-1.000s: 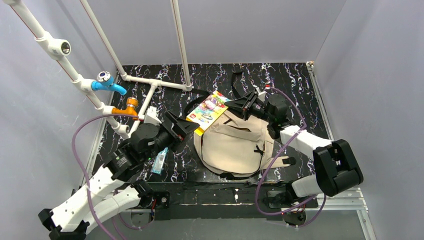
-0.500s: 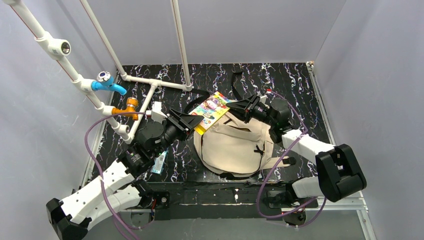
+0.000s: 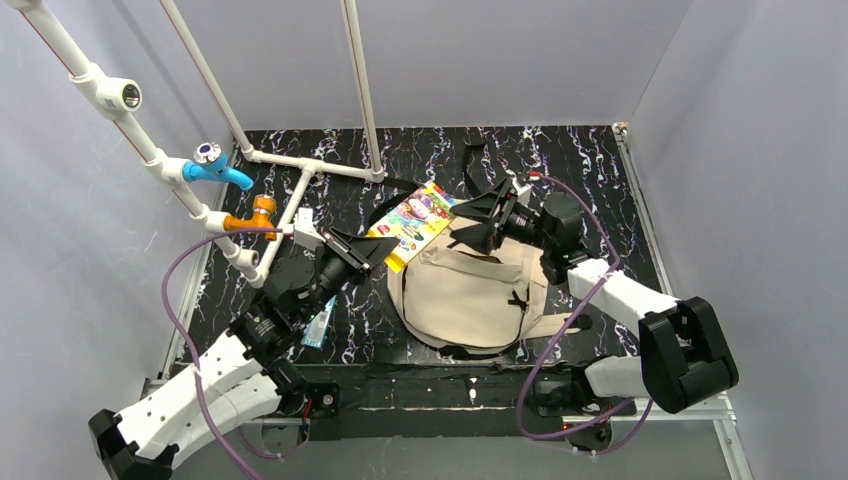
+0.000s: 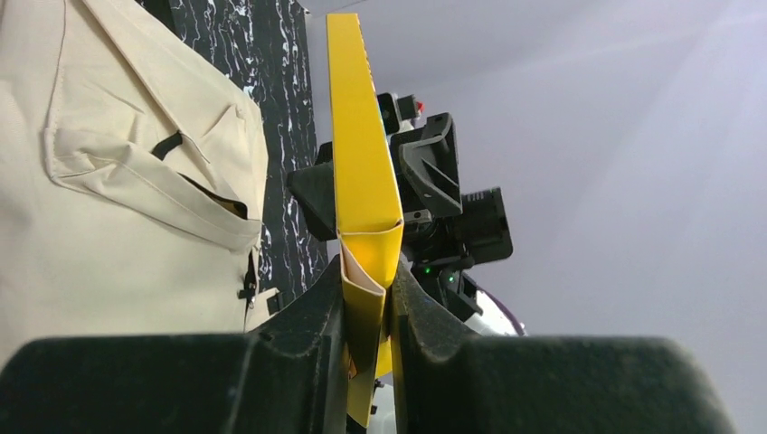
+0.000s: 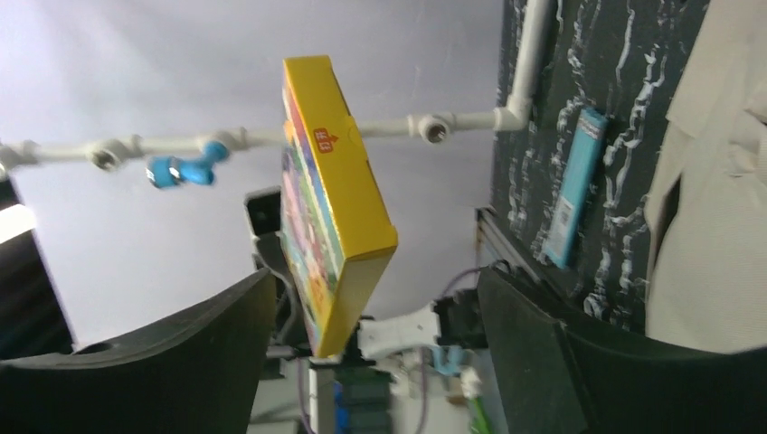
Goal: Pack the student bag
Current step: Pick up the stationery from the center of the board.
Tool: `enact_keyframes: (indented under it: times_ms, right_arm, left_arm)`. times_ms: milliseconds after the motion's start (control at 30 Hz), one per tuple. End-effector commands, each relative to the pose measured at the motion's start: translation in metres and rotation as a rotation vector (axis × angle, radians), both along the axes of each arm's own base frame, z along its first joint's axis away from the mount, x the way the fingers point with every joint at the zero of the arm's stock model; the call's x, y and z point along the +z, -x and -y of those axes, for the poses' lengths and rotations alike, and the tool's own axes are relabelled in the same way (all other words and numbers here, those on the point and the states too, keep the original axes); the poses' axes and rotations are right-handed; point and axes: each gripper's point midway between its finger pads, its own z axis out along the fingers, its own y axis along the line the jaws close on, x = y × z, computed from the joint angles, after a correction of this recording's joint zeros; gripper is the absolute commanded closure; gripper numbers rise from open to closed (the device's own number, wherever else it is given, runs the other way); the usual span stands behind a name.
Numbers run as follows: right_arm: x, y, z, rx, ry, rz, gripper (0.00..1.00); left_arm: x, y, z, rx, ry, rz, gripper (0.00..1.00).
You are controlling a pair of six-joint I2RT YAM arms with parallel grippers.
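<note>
The student bag (image 3: 470,295) lies flat on the black marbled mat, beige, its pocket flap toward the far side (image 4: 118,181). A yellow box with a colourful front (image 3: 415,222) hangs in the air at the bag's far left corner. My left gripper (image 3: 375,247) is shut on the box's near end (image 4: 362,163), its fingers (image 4: 321,307) pressing both faces. My right gripper (image 3: 470,215) stands open around the box's other end (image 5: 335,199), with its jaws wide and clear of the box on both sides.
A thin blue packet (image 3: 320,325) lies on the mat left of the bag, under my left arm (image 5: 574,185). A white pipe frame (image 3: 300,165) with a blue valve (image 3: 215,165) and an orange valve (image 3: 258,215) fills the far left.
My left gripper has closed on the yellow box. My right gripper, which held the box before, has opened and let go of it.
</note>
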Motion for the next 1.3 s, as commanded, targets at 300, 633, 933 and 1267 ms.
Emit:
enact_keyframes:
  times_ms: [300, 633, 933, 1267]
  right_arm:
    - [-0.010, 0.078, -0.002, 0.549, 0.187, 0.523, 0.02]
    - [0.009, 0.117, -0.001, 0.630, 0.124, 0.520, 0.13]
    - [0.025, 0.148, 0.016, 0.538, 0.081, 0.471, 0.29]
    - [0.068, 0.160, 0.037, 0.277, -0.195, 0.429, 0.66]
  left_arm:
    - [0.019, 0.063, -0.005, -0.251, -0.081, 0.032, 0.96]
    - [0.043, 0.092, 0.028, -0.517, -0.049, 0.098, 0.96]
    - [0.039, 0.097, 0.036, -0.582, -0.055, 0.104, 0.96]
    - [0.040, 0.096, 0.054, -0.662, -0.048, 0.110, 0.97]
